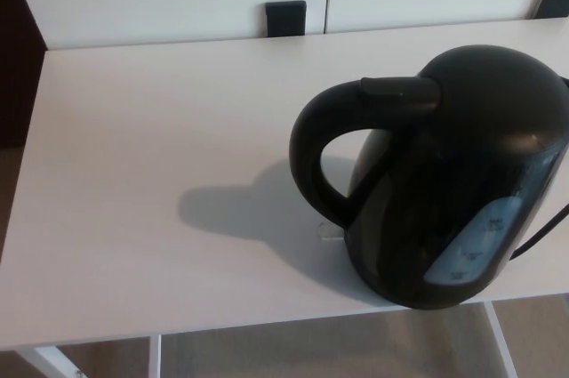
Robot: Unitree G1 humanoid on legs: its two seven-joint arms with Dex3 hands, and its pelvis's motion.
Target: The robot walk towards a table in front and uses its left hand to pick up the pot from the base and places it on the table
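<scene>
the pot (453,173), a black kettle, stands on the right of the pale surface (151,156), close to its near edge; its looped handle (307,151) sticks out to the robot's left over bare surface, and its shadow (240,205) falls that way too; a bluish water gauge (476,249) shows low on its side, and a dark cord (542,236) trails off at the right edge; i can't separate the base from the dark bottom of the pot, so it looks seated, though that is my reading; a small pale tab (327,234) lies at its foot by the handle; two black brackets (285,16) sit at the far edge against white panels.

neither the left hand nor the right hand is in sight, so whether the fingers are spread or pressed together i cannot tell; nothing grips the pot.

to my eye the approach is about finished and the reach not yet begun; next the left hand would need to come in from the left, slip its fingers through the handle loop and close round it, then lift straight up to clear the base before setting the pot down on the open stretch to the left; with the pot so near the edge, a sideways nudge could tip it off.
</scene>
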